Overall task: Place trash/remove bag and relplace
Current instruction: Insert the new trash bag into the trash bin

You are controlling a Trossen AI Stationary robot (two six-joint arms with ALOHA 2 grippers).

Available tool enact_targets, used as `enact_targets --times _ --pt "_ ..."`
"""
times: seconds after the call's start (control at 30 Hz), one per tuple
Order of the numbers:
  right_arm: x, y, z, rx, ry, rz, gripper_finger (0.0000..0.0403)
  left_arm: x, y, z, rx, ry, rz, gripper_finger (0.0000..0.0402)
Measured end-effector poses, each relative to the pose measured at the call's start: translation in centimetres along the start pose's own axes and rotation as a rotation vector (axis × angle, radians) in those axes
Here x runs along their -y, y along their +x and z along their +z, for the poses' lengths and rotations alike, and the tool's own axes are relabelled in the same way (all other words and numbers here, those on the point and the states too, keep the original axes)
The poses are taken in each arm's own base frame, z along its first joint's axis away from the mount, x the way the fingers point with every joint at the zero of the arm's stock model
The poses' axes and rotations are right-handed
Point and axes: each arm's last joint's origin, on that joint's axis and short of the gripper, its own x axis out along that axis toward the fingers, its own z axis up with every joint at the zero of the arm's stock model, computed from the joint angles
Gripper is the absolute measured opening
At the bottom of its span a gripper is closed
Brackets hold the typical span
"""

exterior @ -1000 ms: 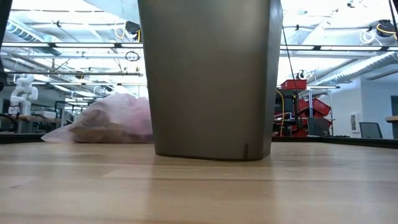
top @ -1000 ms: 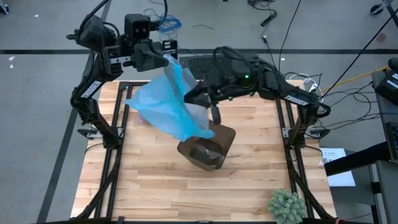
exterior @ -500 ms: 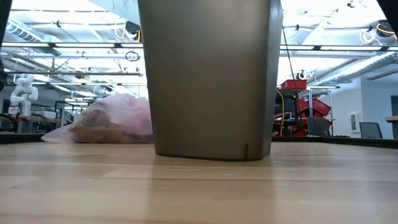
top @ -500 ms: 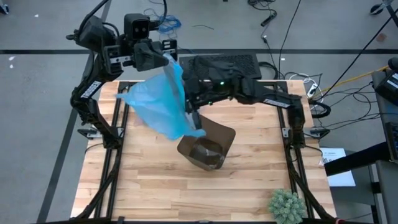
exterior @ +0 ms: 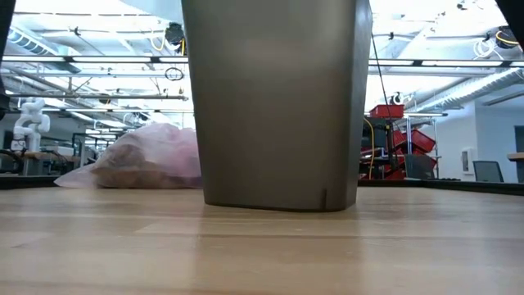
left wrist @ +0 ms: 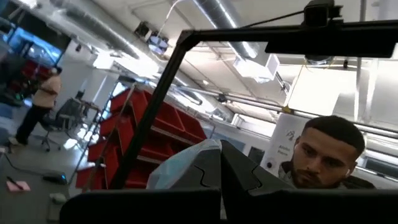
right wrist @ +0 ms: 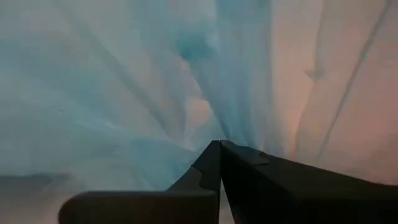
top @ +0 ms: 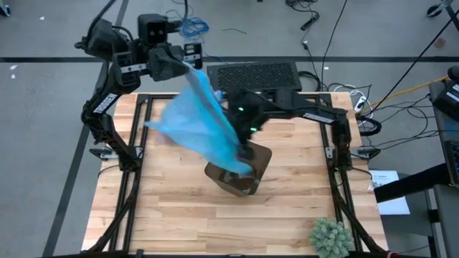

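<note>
Hanging from the left tool (top: 188, 66), a light blue plastic bag (top: 201, 125) now drapes diagonally from the far left corner of the table (top: 172, 215) down to the open mouth of the brown bin (top: 240, 172), its lower end lying over the bin's far rim. A second ago that lower end already hung over the bin's far rim; the right tool has since pushed it lower and the fresh liner looks about ready to be fed in. The left tool's fingers are pressed together on the top edge of the blue bag, high above the table's far edge. The right tool (top: 246, 147) has come in from the right and now sits just above the bin's far rim with its fingers together, pinching a fold of the blue plastic; its own camera sees little besides blue film close up. The lavender-pink bag (exterior: 143, 160), filled with brown paper trash (exterior: 131, 174), lies on the table behind and to the left of the bin in the low view, well apart from both tools and unmoved. That suggests removal is done and only replacement remains. A green spiky plant (top: 330, 236) stands at the near right corner. A person (left wrist: 326, 152) shows beyond the table in the left wrist view. No brand, label or writing can be read anywhere.
</note>
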Motion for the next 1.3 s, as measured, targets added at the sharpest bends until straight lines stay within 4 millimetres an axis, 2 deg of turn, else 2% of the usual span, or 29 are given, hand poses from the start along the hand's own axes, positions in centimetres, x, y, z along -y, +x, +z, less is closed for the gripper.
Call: enact_targets --times 0.17,0.3,0.4,0.5,0.67,0.77,0.97,1.13,1.23,1.3 --pt "-2.4 -3.2 -2.4 -0.142 0.038 0.011 0.0000 -0.2 0.0 -0.2 -0.035 -0.013 -0.009 0.0000" --pt "-4.1 -7.0 -2.9 -0.056 0.054 -0.077 0.0000 1.3 -0.3 0.0 -0.056 0.008 -0.034 0.0000" --pt "-4.3 -8.0 -3.0 -0.017 0.057 -0.153 0.0000 1.8 -0.5 -0.1 -0.090 0.010 -0.041 0.0000" --pt "-4.4 -7.2 -2.9 -0.030 0.044 -0.165 0.0000 1.8 -0.3 -0.9 -0.150 -0.036 -0.020 0.0000" --pt "-4.3 -3.8 -3.0 -0.155 -0.030 -0.154 0.0000 1.5 0.6 -2.2 -0.218 -0.074 -0.033 0.0000" --pt "-3.7 -1.5 -3.0 -0.234 -0.077 -0.140 0.0000 1.7 0.9 -2.5 -0.222 -0.046 -0.051 0.0000" --pt "-1.9 1.4 -2.8 -0.291 -0.119 -0.066 0.0000 1.7 1.4 -3.5 -0.258 -0.088 -0.051 0.0000" --pt "-1.0 1.5 -3.1 -0.341 -0.101 -0.074 0.0000 1.6 2.0 -4.9 -0.321 -0.150 -0.027 0.0000" --pt "-1.1 0.8 -3.4 -0.362 -0.074 -0.082 0.0000 1.6 2.3 -5.6 -0.345 -0.159 -0.034 0.0000" --pt "-1.7 -0.5 -3.5 -0.336 -0.051 -0.089 0.0000 1.8 2.5 -5.8 -0.350 -0.149 -0.047 0.0000"
